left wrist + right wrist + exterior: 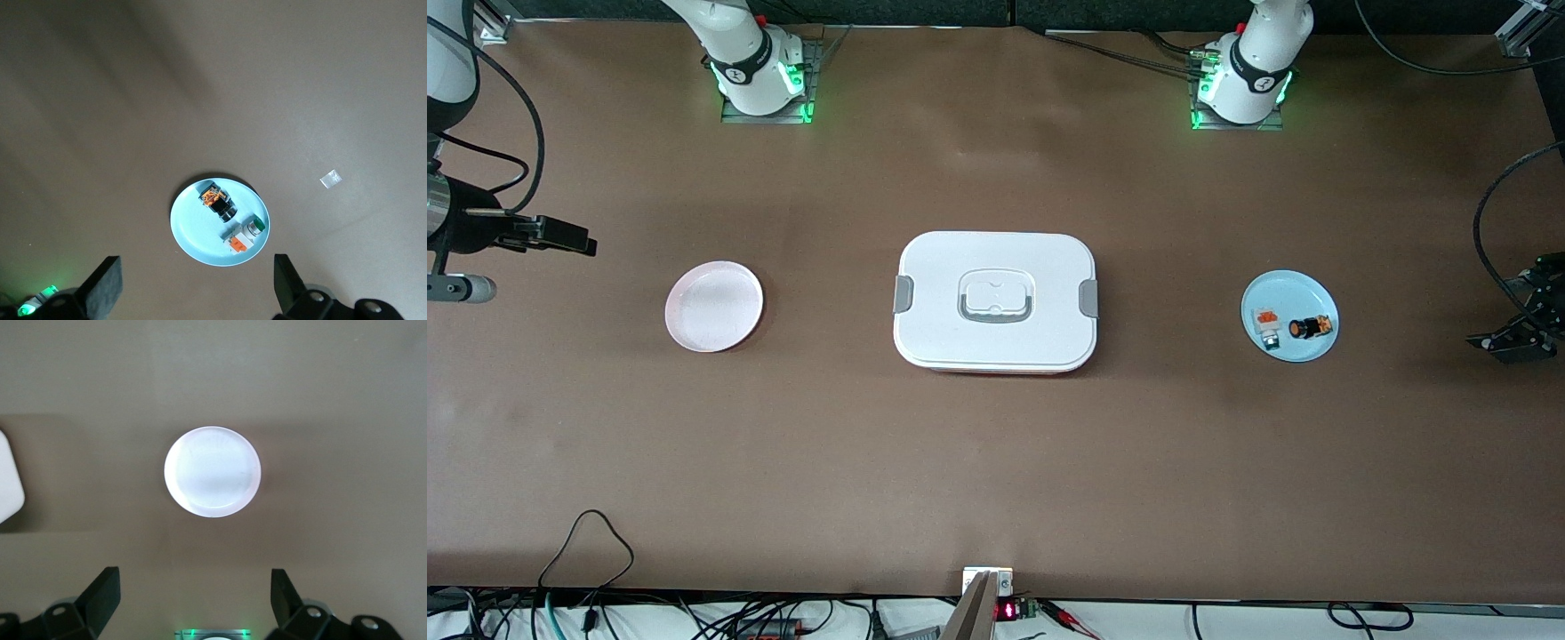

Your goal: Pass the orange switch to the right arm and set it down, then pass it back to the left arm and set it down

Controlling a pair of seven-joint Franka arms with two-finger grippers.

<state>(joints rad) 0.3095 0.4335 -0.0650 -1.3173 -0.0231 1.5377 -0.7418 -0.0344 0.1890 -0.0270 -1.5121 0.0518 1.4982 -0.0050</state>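
A broad brown table (996,462) fills the scene, with cables trailing along its edge nearest the front camera and dark framing at the corners by the arm bases. In the middle of it sits the box (996,302), white with its lid on, grey clips at both ends and a grey-rimmed handle on top. Toward the right arm's end lies a pale pink plate (713,306), bare. Toward the left arm's end lies a light blue plate (1289,316) carrying the orange switch (1309,327), lying on its side, with a small white block (1267,324) bearing an orange patch just beside it. A tiny clear scrap (331,178) rests on the table near the blue plate. Both arms wait, raised well above the table at its two ends. The left gripper (197,290) hangs over the table near the blue plate, its fingers (107,283) spread wide and holding nothing. The right gripper (197,603) hangs near the pink plate, its fingers (103,593) likewise spread wide and empty.
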